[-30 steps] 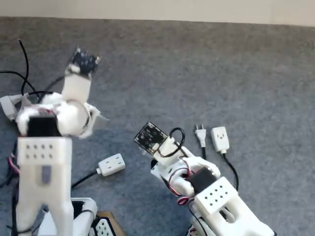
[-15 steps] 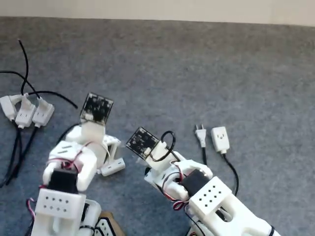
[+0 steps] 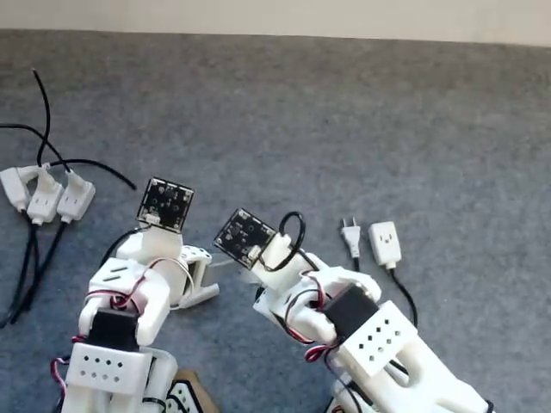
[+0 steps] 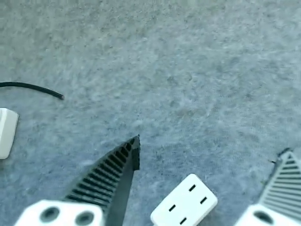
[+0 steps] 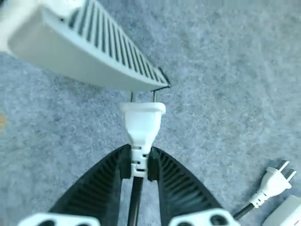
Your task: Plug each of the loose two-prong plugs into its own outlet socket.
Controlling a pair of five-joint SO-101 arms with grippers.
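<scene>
While the left hand (image 4: pixel 211 148) is spread wide, its dark ribbed plastic fingers (image 4: pixel 115 181) straddle a white blocky plastic outlet socket (image 4: pixel 184 207). That one's lying flat on the fuzzy grey felt desk (image 4: pixel 188 70), near side, slot pairs facing up. The right hand (image 5: pixel 139 157) is pinching a white two-prong plug (image 5: pixel 141 117) by its grooved neck, just right of that socket. Its long axis runs straight out from the hand, metal prongs aimed at the left hand's finger, just beside it, with the black cord (image 5: pixel 135 202) trailing back. Over on the right a second loose white plug (image 3: pixel 349 234) lies beside a small white rounded socket (image 3: pixel 385 243), prongs pointing far.
</scene>
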